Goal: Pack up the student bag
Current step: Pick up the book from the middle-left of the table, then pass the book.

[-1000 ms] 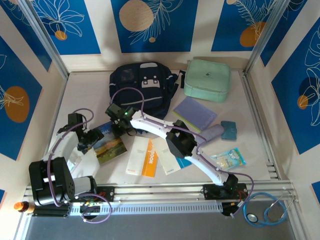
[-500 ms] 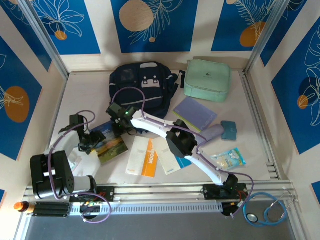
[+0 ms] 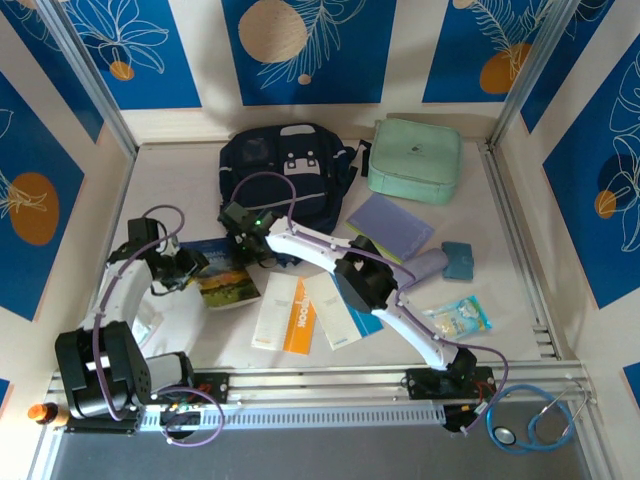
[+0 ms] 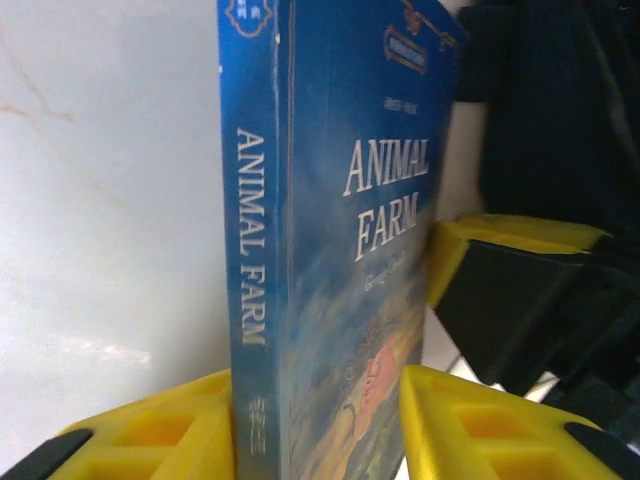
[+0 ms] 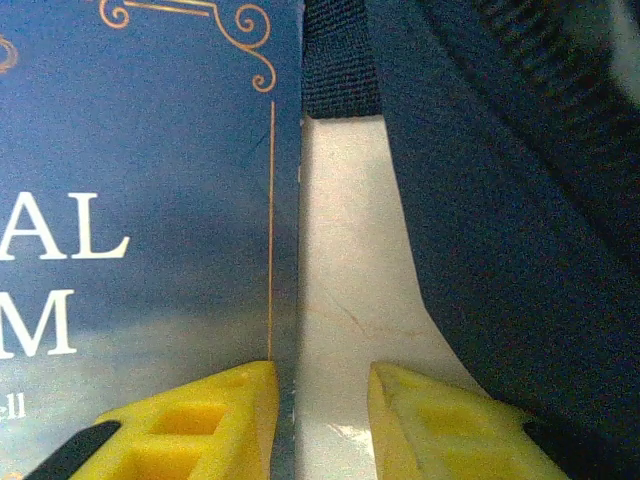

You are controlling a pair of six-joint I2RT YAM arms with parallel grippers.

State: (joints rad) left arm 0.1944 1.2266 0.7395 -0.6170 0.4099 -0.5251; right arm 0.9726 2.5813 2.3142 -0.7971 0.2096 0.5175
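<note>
The student bag (image 3: 290, 172), dark navy with pale patches, lies at the back of the table. In front of it is a blue "Animal Farm" book (image 3: 226, 284). My left gripper (image 3: 186, 268) is closing on its left edge. In the left wrist view the book (image 4: 330, 250) stands between the yellow fingers (image 4: 170, 430), which are still closing on the spine and cover. My right gripper (image 3: 246, 246) hovers at the book's far right corner beside the bag's lower edge. Its jaws (image 5: 322, 395) stand apart over bare table, the book's edge (image 5: 150, 200) at the left finger and the bag (image 5: 500, 200) to the right.
A mint-green zip case (image 3: 415, 160) sits right of the bag. A purple notebook (image 3: 390, 225), a teal block (image 3: 458, 260) and a clear packet (image 3: 458, 315) lie to the right. White and orange booklets (image 3: 285, 312) lie near the front. A stethoscope (image 3: 530, 422) hangs off the front rail.
The left jaws have closed in on the book, and the left arm has drawn back and up a little, turning the book a little. The right jaws have narrowed slightly.
</note>
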